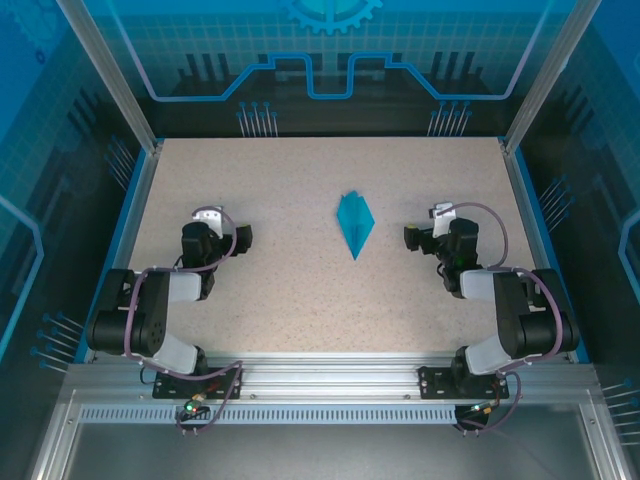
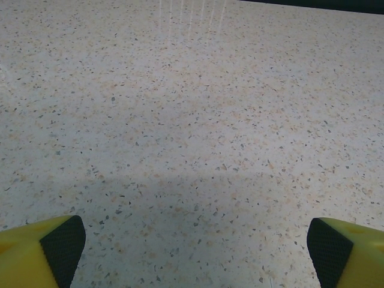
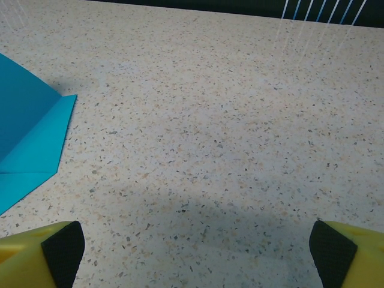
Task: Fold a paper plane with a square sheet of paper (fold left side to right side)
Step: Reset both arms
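Nearest, at 6 o'clock of the top view: metal rail (image 1: pixel 320 375) with both arm bases bolted on, left base toward 7 o'clock, right base toward 5 o'clock.

Further up, over the speckled table (image 1: pixel 300 310): left gripper (image 1: pixel 218 232) at about 9 o'clock of the table centre, right gripper (image 1: pixel 438 232) at about 3 o'clock. Spread wide and holding nothing, on each side.

Seen from the wrists as well: left gripper (image 2: pixel 195 246) with yellow fingers and black pads (image 2: pixel 63 246) far apart above bare table, right gripper (image 3: pixel 195 249) in the same way.

Between the two grippers, well apart from each: the paper plane (image 1: pixel 355 222), teal-blue, resting on the table, sharp tip toward 6 o'clock, broader end toward 12 o'clock. Touched by neither gripper.

From the right wrist, part of the paper plane (image 3: pixel 27 138) at 9 o'clock, with layered flaps.

Farthest, at 12 o'clock: blue back panel (image 1: pixel 320 60).
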